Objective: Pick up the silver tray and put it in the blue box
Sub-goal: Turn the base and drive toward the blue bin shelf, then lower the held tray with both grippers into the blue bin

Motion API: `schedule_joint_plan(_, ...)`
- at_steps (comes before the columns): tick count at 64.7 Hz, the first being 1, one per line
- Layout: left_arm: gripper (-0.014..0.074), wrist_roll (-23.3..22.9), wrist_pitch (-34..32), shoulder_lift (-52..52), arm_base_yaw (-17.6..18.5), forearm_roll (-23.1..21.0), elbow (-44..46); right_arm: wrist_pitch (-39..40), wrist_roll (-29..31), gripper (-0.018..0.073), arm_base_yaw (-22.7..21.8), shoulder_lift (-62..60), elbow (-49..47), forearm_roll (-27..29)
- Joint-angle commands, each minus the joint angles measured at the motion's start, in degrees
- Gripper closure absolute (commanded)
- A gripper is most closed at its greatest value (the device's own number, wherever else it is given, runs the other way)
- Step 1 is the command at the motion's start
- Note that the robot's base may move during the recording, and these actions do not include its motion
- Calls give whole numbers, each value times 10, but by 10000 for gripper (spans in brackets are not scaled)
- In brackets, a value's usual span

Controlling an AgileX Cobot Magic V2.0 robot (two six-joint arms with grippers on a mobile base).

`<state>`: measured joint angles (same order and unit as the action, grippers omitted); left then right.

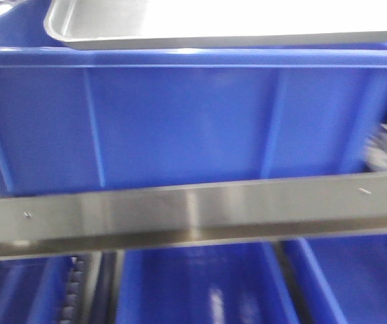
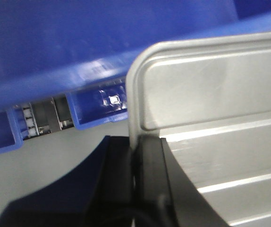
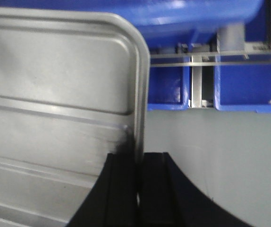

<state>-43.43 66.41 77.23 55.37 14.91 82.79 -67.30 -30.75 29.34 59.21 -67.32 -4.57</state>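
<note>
The silver tray (image 1: 234,23) hangs level just above the rim of the big blue box (image 1: 180,121), which fills the front view. In the left wrist view the tray (image 2: 211,94) shows its ridged base, and my left gripper (image 2: 135,146) is shut on its left rim. Seen from the right wrist, the tray (image 3: 55,80) has its right rim pinched by my right gripper (image 3: 138,158), which is shut on it. The box's rolled rim (image 3: 173,14) lies just beyond the tray's far edge. Neither gripper appears in the front view.
A stainless steel rail (image 1: 193,212) crosses the front view below the box. Smaller blue bins (image 1: 200,283) sit under it. More blue bins (image 3: 239,90) and a metal frame (image 3: 197,56) stand beyond a grey floor (image 3: 220,156).
</note>
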Motion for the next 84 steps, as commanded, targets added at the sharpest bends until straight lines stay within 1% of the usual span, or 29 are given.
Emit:
schedule_joint_plan(1, 700, 10, 21, -20, 0, 41, 16, 5, 3, 502, -5, -11, -20, -49)
schedule_joint_plan(84, 700, 10, 21, -20, 0, 41, 16, 5, 3, 502, -5, -11, -20, -49)
